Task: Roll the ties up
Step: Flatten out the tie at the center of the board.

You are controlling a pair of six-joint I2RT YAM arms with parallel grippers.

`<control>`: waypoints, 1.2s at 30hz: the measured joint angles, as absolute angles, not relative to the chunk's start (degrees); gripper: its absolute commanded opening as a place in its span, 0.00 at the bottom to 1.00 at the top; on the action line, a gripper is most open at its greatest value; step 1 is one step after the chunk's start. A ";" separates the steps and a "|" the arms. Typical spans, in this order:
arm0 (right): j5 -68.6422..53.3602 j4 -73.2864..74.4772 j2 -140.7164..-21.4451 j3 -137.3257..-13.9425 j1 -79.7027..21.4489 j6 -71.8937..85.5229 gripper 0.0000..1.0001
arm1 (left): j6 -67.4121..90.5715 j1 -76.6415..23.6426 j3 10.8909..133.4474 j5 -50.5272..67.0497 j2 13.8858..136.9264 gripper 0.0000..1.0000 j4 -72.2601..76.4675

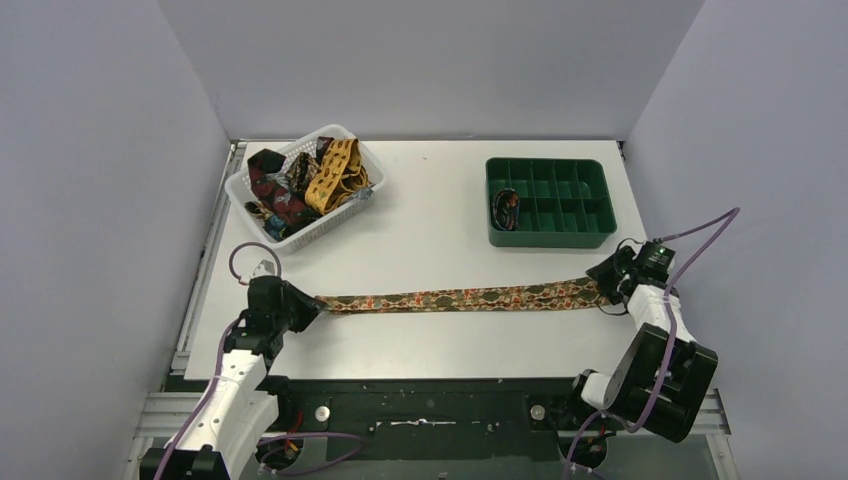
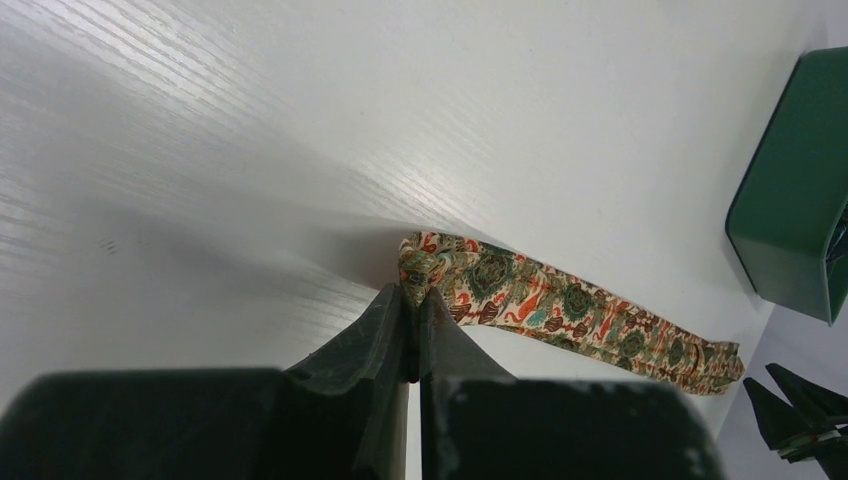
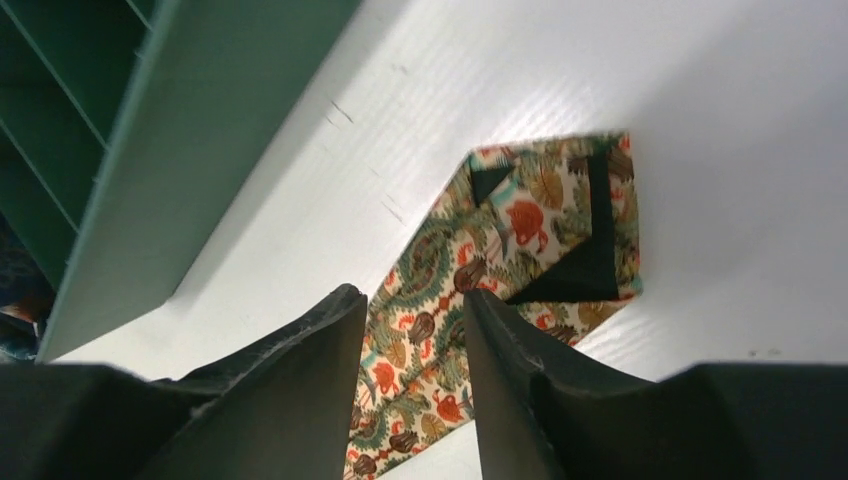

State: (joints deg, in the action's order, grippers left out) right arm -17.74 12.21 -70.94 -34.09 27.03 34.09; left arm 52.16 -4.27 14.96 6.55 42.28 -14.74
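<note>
Your left gripper clamps one tip of the long orange-green paisley fabric tie; right gripper gapes. Roll tight, edges aligned.

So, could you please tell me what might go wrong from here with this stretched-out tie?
The left pincer grips only the bunched tip of the patterned tie, so it may slip free once rolling starts. The right pincer stands open over the wide end, so that end is unheld and could drag or skew. That end lies near the green tray, which the right arm might bump.
</note>
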 measured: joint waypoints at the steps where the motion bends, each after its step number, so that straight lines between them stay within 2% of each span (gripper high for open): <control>1: -18.15 12.47 -71.16 -33.54 27.03 34.15 0.39 | 52.10 -4.27 14.79 6.68 42.26 0.00 -14.52; 6: -19.53 13.17 -75.64 -33.06 25.15 34.50 0.44 | 52.10 -4.27 14.11 7.40 42.30 0.00 -13.69; 10: -19.70 13.21 -78.63 -34.54 21.89 34.52 0.41 | 52.07 -4.27 14.00 7.51 42.46 0.00 -13.26; 12: -19.33 12.97 -80.18 -35.68 20.84 34.52 0.36 | 52.07 -4.27 14.00 7.51 42.52 0.00 -13.23; 17: -17.80 13.37 -81.45 -36.56 20.18 34.37 0.13 | 51.83 -4.25 14.00 7.49 42.87 0.00 -13.23; 22: -15.20 15.64 -81.45 -39.00 20.21 32.99 0.00 | 51.68 -4.25 14.00 7.49 43.05 0.00 -13.30; 27: -13.26 16.23 -81.36 -42.37 20.80 31.90 0.00 | 51.62 -4.21 14.00 7.46 42.57 0.00 -13.61; 32: -13.41 16.62 -79.96 -42.74 20.97 31.88 0.12 | 51.62 -4.21 14.00 7.46 41.74 0.00 -14.00; 36: -17.39 14.87 -79.53 -42.83 17.06 31.86 0.13 | 51.31 -4.12 14.00 7.46 41.74 0.00 -14.09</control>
State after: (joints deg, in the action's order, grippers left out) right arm -17.39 14.87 -79.53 -42.83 17.06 31.86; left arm 51.31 -4.12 14.00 7.46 41.74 -14.09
